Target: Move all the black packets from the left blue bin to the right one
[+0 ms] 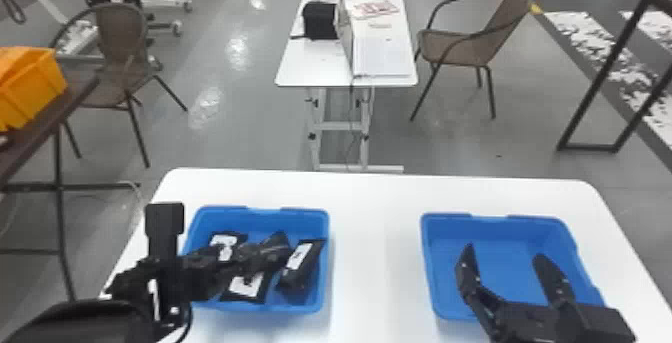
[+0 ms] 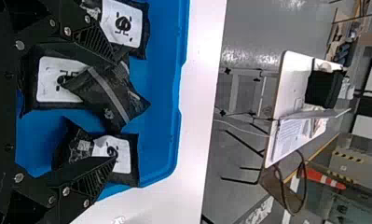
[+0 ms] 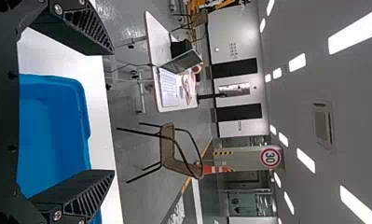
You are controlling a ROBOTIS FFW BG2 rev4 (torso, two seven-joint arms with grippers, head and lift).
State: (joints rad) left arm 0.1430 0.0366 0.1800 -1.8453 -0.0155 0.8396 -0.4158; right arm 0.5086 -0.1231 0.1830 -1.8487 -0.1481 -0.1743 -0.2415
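Table (image 1: 375, 267) carries both bins: left bin (image 1: 300, 310), right bin (image 1: 500, 277). Right gripper (image 1: 504, 251) is above the right bin, fingers spread, holding nothing. Left gripper (image 2: 116, 109) is over the left bin, released, its fingers wide apart around the striped packet (image 2: 127, 100). That one lies on top, partly across the middle packet (image 2: 30, 79); the far-left packet (image 2: 144, 28) and rightmost packet (image 2: 128, 178) lie beside them, all in the left bin.

Striped packet looks the likely first pick. Best to ease left a touch, as the lower finger overlaps the rightmost packet in the wrist view and may pin it. Then go down straight, close across the padded body, not the flat end, and lift clear of the rim. Right gripper should make room, or the arms could meet over the right bin. Release low.

Head view gives both bins and both grippers, with the left arm covering part of the heap. Left wrist view adds the overlap, then the grey stripe (image 2: 108, 92). Right wrist view gives the right bin's corner close up.
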